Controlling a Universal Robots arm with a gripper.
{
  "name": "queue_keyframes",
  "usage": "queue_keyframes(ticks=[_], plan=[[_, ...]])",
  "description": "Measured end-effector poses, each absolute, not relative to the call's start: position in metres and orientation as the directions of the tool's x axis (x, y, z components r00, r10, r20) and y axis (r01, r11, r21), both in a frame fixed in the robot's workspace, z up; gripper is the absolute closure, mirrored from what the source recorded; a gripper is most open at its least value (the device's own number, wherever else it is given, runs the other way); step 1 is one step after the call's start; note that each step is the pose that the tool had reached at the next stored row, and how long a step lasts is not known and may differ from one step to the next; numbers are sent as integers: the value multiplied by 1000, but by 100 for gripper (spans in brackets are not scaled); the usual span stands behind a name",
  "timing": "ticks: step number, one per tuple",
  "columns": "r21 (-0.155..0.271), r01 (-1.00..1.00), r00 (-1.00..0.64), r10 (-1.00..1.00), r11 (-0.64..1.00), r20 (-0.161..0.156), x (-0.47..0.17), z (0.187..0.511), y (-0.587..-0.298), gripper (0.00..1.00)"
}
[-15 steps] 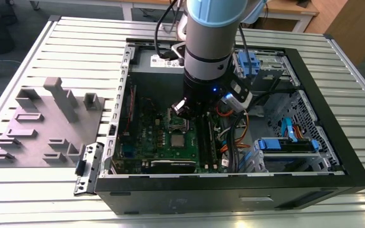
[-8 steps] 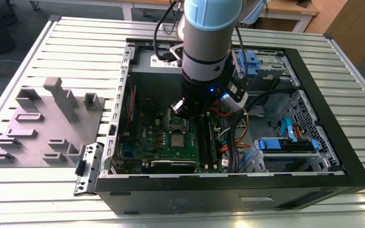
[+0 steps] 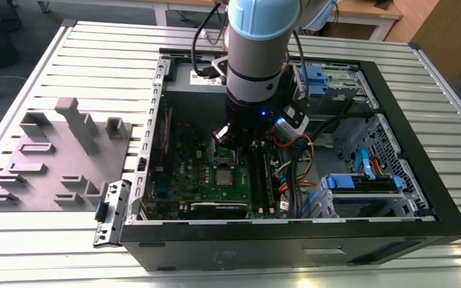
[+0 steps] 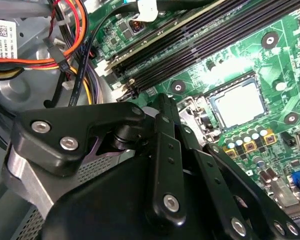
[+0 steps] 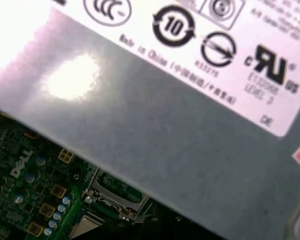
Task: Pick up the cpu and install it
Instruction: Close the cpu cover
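The cpu (image 3: 225, 178) is a small pale silver square lying flat in its socket on the green motherboard (image 3: 190, 174) inside the open computer case. In the second wrist view the cpu (image 4: 238, 103) sits level inside the socket's dark border. The shiny metal socket frame (image 4: 190, 117) stands raised beside it. My gripper (image 3: 224, 137) hangs just above the motherboard, over the raised frame and a short way from the cpu. Its black linkage (image 4: 162, 150) takes up the foreground of the second wrist view. The raised frame shows between the gripper and the cpu.
The black case wall (image 3: 422, 180) rings the work area. Orange and black cables (image 4: 40, 60) run beside the dark memory slots (image 4: 200, 45). A grey box with a white label (image 5: 165, 125) looms close in the first wrist view. A grey fixture plate (image 3: 62, 156) lies on the exterior view's left.
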State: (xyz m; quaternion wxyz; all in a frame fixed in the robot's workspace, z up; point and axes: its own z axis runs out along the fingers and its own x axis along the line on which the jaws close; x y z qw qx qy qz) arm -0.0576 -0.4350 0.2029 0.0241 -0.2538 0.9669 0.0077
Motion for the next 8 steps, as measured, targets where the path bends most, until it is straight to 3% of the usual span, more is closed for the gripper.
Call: queue_keyframes(ticks=[8], plan=[[4, -491, -870, -490, 871, -51, -60, 201, -432, 89]])
